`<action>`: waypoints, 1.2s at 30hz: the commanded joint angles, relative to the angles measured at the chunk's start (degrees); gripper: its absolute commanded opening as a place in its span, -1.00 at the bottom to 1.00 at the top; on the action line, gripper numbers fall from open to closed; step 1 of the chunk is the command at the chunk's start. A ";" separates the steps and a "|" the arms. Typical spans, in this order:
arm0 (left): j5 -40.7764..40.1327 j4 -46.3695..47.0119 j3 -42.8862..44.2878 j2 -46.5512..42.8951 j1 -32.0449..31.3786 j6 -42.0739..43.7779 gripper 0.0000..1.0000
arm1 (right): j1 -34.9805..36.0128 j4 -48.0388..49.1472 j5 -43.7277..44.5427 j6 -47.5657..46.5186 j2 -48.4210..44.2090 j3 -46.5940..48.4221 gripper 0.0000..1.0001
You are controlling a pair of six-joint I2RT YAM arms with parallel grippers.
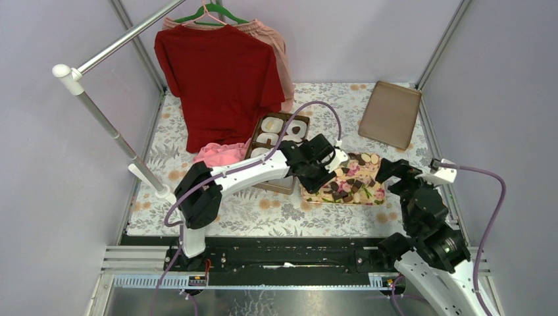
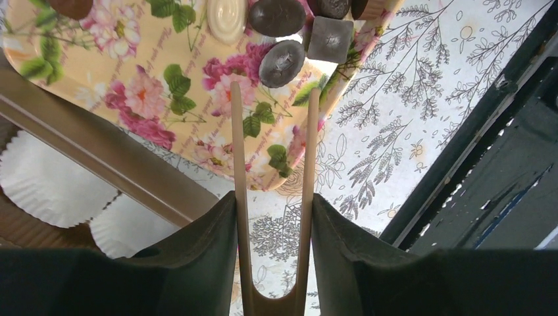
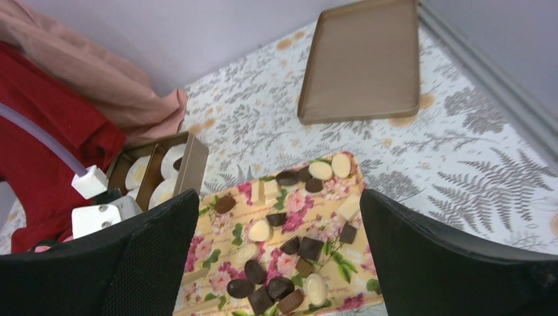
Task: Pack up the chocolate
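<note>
The flowered tray [image 1: 314, 195] is lying near the middle of the table [image 1: 263, 210], toward its near edge, and is carrying the chocolate [image 1: 352, 184]: a loose scatter of dark brown and pale cream pieces, round, oval and squarish, crowding mostly toward the tray's near end; just beside the tray's left edge a brown box [image 1: 284, 185] is sitting, its compartments holding white crinkled paper cups [image 1: 270, 125]; a flat brown lid [image 1: 390, 114] is resting alone at the far right corner of the table

The left claw [image 2: 273, 201] is clamping a pair of wooden tongs [image 2: 306, 171] between its pads, hanging over the tray's left edge; the tong tips are standing apart, just short of an oval dark piece [image 2: 281, 64] and gripping nothing; the right claw [image 3: 278, 195] is hovering above the tray's right side with its jaws spread wide apart, nothing between them
</note>
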 commanded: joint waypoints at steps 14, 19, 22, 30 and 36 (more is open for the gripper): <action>3.18 -6.13 6.05 7.75 -0.37 15.48 -0.03 | 0.26 -0.45 9.24 -6.98 -10.30 0.27 1.00; 3.70 -5.35 7.54 9.87 -0.36 15.97 -0.03 | 0.20 -0.35 10.53 -7.15 -11.06 0.02 1.00; 2.66 -5.29 8.87 11.13 -0.30 16.32 -0.03 | 0.18 -0.25 10.34 -7.05 -11.00 -0.10 1.00; 2.05 -5.29 11.30 13.20 -0.28 16.78 -0.05 | 0.20 -0.18 10.46 -7.03 -10.89 -0.08 1.00; 3.31 -5.33 12.55 13.61 -0.27 16.82 -0.12 | 0.25 -0.39 10.27 -6.84 -10.91 -0.10 1.00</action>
